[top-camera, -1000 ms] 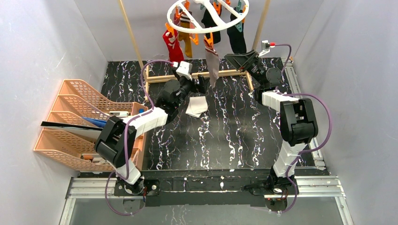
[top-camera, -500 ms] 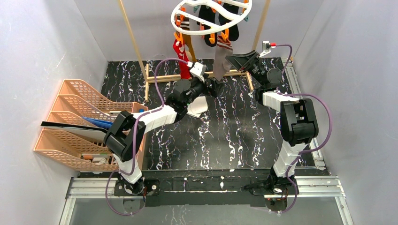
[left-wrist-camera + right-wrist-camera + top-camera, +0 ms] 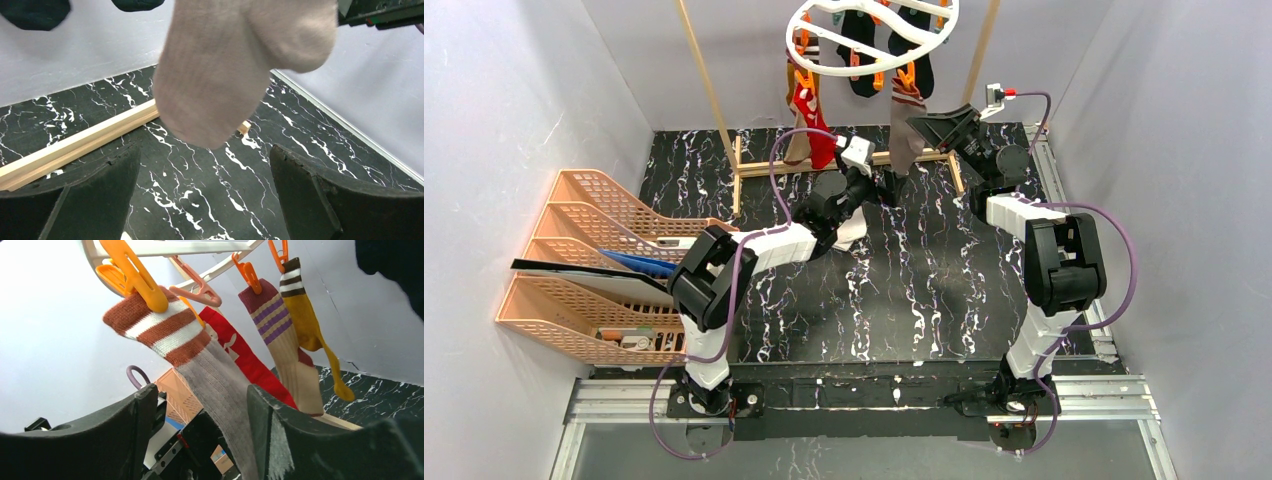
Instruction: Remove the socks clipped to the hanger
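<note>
Hanging from an orange clip (image 3: 135, 277) on the hanger (image 3: 839, 70) is a grey sock (image 3: 215, 375) with brown and white stripes at its top. It droops straight down from the near side of the hanger.

Other socks are clipped to the hanger too. A red sock (image 3: 245, 362), a beige sock (image 3: 295, 375) with purple stripes and a yellow sock (image 3: 302, 315) hang in a row past the grey one. Two dark socks (image 3: 861, 60) hang under the middle of the hanger.

The right gripper (image 3: 200, 400) is up beside the grey sock, under the right side of the hanger. Its fingers are spread wide, and the sock hangs down between them. I cannot tell if a finger touches the sock.

The left gripper (image 3: 205, 165) sits lower, under the toe of the grey sock. Its fingers are wide apart too, and the toe hangs just above the gap between them, not touching.

Far below the hanger lies the black table (image 3: 874, 300). A white cloth (image 3: 855, 230) lies there, partly under the left arm. A wooden bar (image 3: 80, 145) lies on the table below the hanger.
</note>
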{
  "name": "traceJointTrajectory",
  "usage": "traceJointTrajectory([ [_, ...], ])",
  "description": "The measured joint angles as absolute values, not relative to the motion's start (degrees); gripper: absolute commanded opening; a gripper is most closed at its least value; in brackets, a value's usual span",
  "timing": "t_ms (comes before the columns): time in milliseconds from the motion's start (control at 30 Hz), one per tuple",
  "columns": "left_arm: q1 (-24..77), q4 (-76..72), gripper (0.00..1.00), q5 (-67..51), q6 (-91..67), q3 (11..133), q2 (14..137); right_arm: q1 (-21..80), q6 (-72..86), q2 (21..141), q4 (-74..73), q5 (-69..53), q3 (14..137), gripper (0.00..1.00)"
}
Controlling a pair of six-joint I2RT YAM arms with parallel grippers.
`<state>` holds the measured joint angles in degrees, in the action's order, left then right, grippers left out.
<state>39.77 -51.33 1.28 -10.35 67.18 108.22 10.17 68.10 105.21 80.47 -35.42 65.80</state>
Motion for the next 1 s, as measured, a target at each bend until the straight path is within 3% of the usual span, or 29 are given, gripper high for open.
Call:
traceJointTrajectory([
  [900, 39.77, -57.21, 0.98, 2.28, -10.63, 65.54, 108.99, 10.85, 67.05, 105.21, 77.65, -36.25, 64.79, 0.71],
  [1000, 39.77, -58.5, 0.94, 2.63, -11.35, 67.57, 110.96, 10.87, 66.92, 105.21, 77.45, -36.25, 64.79, 0.71],
])
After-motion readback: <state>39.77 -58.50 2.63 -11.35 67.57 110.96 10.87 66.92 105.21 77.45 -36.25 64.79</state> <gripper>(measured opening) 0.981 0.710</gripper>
